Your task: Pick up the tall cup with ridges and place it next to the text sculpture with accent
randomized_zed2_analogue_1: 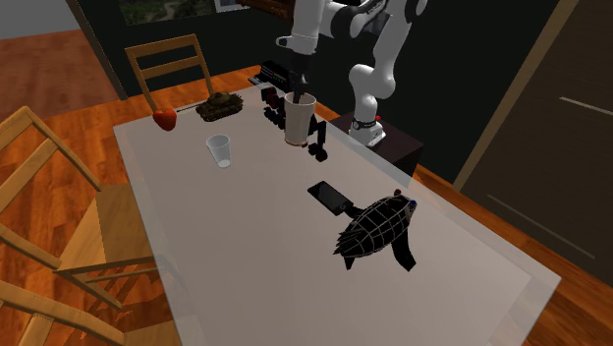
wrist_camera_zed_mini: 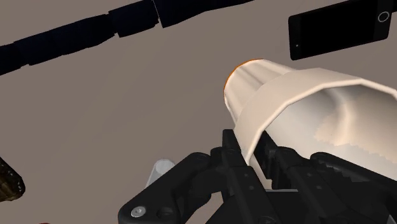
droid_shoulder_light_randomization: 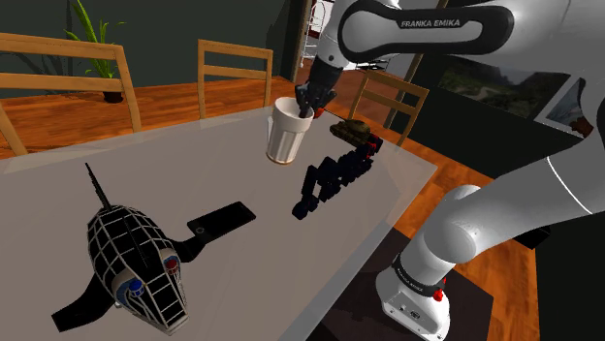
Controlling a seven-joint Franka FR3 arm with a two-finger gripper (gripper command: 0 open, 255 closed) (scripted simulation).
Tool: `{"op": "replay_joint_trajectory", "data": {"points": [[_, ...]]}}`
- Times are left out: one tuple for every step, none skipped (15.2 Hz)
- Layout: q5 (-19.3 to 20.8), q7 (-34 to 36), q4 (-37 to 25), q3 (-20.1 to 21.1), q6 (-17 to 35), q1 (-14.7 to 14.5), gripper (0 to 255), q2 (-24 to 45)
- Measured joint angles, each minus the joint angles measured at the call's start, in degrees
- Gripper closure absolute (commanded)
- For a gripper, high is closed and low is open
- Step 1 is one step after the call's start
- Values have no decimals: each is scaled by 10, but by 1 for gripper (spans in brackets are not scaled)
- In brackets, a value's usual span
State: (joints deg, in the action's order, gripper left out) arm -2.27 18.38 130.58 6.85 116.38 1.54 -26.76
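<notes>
Wooden flooring and dark walls surround a pale grey rectangular table (droid_shoulder_light_randomization: 194, 165) with light wooden slat-back chairs (droid_shoulder_light_randomization: 233, 68) along its edges. In the shoulder view, the white Franka arm (droid_shoulder_light_randomization: 427, 29) arches from lower right to upper centre. A black turtle-shaped shell with a white wire grid (droid_shoulder_light_randomization: 131, 262) lies at lower left. A black blocky text sculpture (droid_shoulder_light_randomization: 334, 179) lies right of centre. The tall cream ridged cup (droid_shoulder_light_randomization: 286, 136) is upright at upper centre, near the sculpture; contact of its base with the table cannot be judged. The black gripper (droid_shoulder_light_randomization: 312, 105) clamps the cup's rim, one finger inside and one outside. A flat black phone (droid_shoulder_light_randomization: 221, 221) lies between shell and sculpture. An olive toy tank (droid_shoulder_light_randomization: 351, 131) sits beyond the sculpture. In the second exterior view, a small clear cup (randomized_zed2_analogue_1: 220, 150) and a red fruit (randomized_zed2_analogue_1: 165, 119) stand at upper left.
</notes>
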Motion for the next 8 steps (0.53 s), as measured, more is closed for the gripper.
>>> {"op": "replay_joint_trajectory", "data": {"points": [[0, 0, 7, 0, 8, 0, 255, 1], [0, 1, 15, 1, 17, 0, 255, 2], [0, 0, 21, 1, 24, 0, 255, 3], [0, 0, 28, 1, 33, 0, 255, 4], [0, 1, 35, 2, 41, 0, 255, 6], [0, 0, 40, 2, 47, 0, 255, 7], [-1, -1, 50, 1, 56, 0, 255, 6], [-1, 1, 57, 3, 64, -1, 255, 7]]}}
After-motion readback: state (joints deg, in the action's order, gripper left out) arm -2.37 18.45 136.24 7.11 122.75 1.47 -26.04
